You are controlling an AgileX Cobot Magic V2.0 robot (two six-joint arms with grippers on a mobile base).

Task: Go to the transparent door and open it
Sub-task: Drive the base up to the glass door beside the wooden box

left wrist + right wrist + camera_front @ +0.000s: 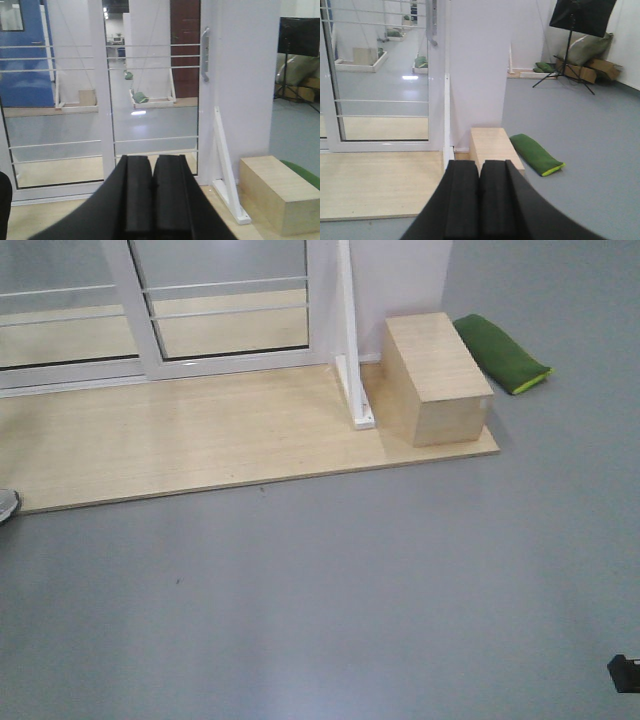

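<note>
Transparent door (155,100), grey handle (205,54) (at its right edge), wooden box (435,375) nearby; left gripper (151,167) and right gripper (479,172) both closed

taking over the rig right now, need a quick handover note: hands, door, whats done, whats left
Left hand: shut, empty.
Right hand: shut, empty.
Transparent door: ahead, at the back of the wooden platform, and it looks closed. Its grey handle is on the door's right edge, untouched. A white brace and a wooden box stand to the right of it.
Done: the base faces the door, with grey floor between it and the platform.
Left: drive closer, open a hand, grip the handle and open the door. Which way it opens cannot be told.
</note>
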